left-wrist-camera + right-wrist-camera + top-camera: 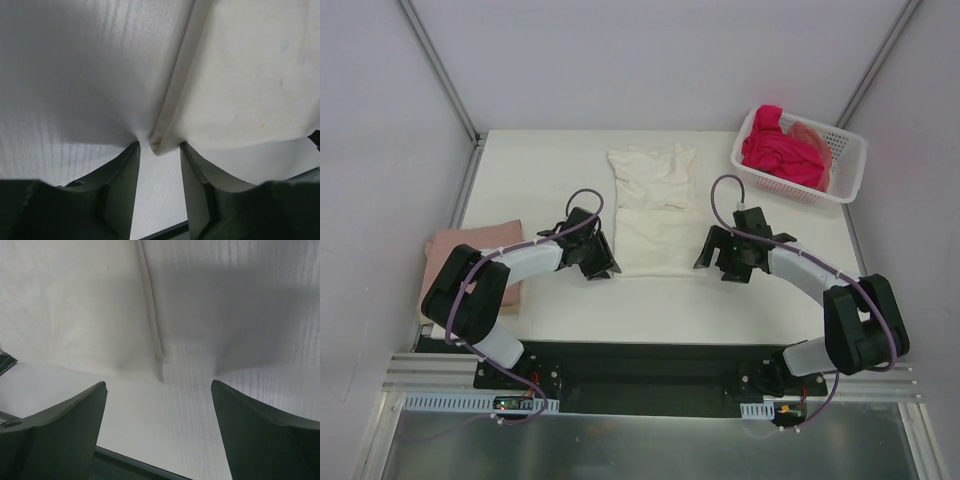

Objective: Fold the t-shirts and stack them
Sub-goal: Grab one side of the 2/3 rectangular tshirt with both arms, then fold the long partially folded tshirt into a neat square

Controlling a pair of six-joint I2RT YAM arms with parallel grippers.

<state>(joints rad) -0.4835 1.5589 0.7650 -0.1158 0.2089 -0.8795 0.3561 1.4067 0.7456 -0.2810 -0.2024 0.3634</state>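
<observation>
The pink shirt (470, 262) lies folded. The cream shirt (655, 215) is half folded, with the left end effector (605, 268) and right end effector (706, 260) both apart at its near corners. The magenta shirt (780, 150) waits in the basket (850, 160).

White plastic basket (850, 160) far R corner, white table (540, 180), alu frame (440, 70)

You cannot see the whole dusty pink t-shirt (445, 250): the left arm (470, 285) covers its middle and near part. In the basket (855, 150), the magenta one (775, 150) hides most of the peach t-shirt (820, 150). Both wrist views cut off the cream-white t-shirt (250, 75), and it is unclear if the jaws of the left gripper (160, 145) touch its corner.
</observation>
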